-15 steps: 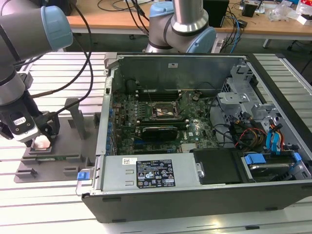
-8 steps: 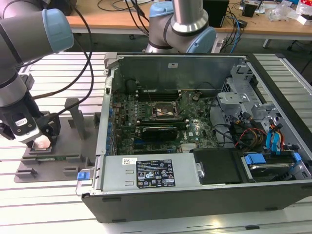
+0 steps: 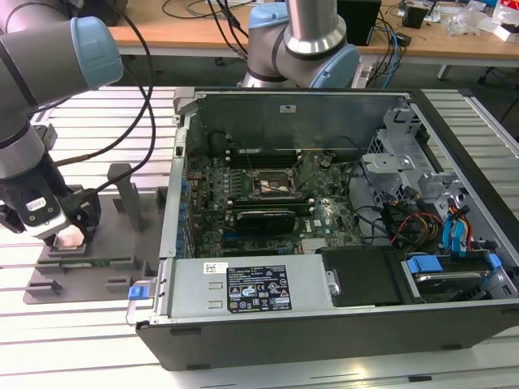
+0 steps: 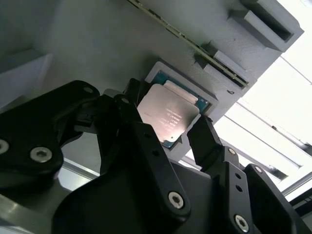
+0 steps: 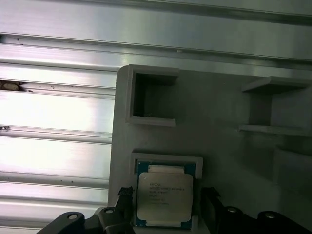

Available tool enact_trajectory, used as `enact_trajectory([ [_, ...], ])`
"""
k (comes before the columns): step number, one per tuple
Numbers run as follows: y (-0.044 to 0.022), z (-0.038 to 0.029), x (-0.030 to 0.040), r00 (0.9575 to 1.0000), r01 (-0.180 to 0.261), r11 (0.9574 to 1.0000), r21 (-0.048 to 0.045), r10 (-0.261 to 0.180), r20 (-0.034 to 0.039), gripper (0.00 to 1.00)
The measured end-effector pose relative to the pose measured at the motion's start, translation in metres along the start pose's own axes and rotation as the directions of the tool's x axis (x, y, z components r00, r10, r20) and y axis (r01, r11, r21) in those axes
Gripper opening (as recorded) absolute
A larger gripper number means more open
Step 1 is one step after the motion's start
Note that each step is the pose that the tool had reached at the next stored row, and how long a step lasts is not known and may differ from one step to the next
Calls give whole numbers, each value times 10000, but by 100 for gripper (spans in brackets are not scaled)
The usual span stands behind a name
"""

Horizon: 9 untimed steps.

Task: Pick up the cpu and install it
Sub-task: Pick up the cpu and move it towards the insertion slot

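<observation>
Your claw [image 4: 168,109] open, a finger close beside each edge of the cpu [image 5: 164,197], flat in the tray [image 5: 219,146] pocket.

The silvery-white cpu [image 4: 168,116], green-edged, sits between the black fingers [image 4: 202,136] of the hand [image 4: 168,119]; under it a plain grey tray [image 5: 219,107] on a ribbed silver table [image 5: 53,112].

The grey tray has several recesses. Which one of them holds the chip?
The shallow recess between the gripper's open fingers holds the cpu; the deeper square recess farther from the gripper is empty.
</observation>
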<state>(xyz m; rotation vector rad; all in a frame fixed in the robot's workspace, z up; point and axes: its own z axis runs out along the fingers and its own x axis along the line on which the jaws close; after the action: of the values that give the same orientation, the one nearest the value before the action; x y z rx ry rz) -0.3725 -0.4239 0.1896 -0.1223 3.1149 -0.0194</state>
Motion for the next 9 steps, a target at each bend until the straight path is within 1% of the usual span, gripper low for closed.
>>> enact_trajectory([
  [6, 3, 9, 2, 10000, -97, 10000, 0, 97, 3, 66],
  [9, 3, 1, 15, 9999, -98, 10000, 1, 98, 26, 66],
])
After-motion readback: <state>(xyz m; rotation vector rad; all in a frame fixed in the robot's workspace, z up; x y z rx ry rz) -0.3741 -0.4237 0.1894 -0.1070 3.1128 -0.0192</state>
